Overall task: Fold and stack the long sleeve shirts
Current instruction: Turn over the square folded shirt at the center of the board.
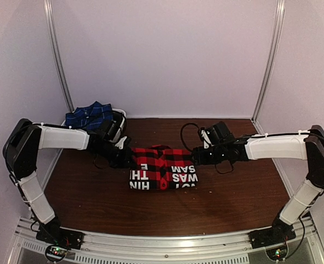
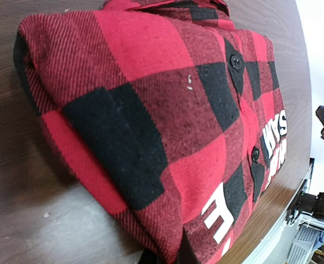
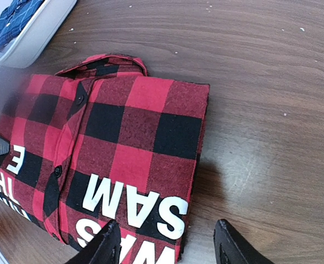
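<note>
A folded red-and-black checked shirt (image 1: 163, 168) lies in the middle of a dark wooden table (image 1: 95, 192). It is a neat rectangle with its collar (image 3: 109, 61) at the far edge. Its large white block letters (image 3: 134, 203) are at the near edge, and they include "SAM" and "WAS". A row of black buttons (image 3: 80, 99) runs down the front.

2 arms reach in toward this shirt from opposite sides. The left gripper (image 1: 122, 155) is at the shirt's left edge with its fingers together. Its wrist camera sits so close that checked cloth fills about half the frame, and it cannot be told whether any fabric is pinched. The right gripper (image 3: 167, 247) is at the shirt's right edge with its fingers apart. One finger (image 3: 104, 245) is over the lettered corner and the other is over bare table just beside the shirt. It cannot be told whether either finger touches the shirt.

A navy blue shirt with thin white lines (image 1: 87, 116) lies bunched up, well behind and to the left of the red shirt. The left arm partly hides it.
</note>
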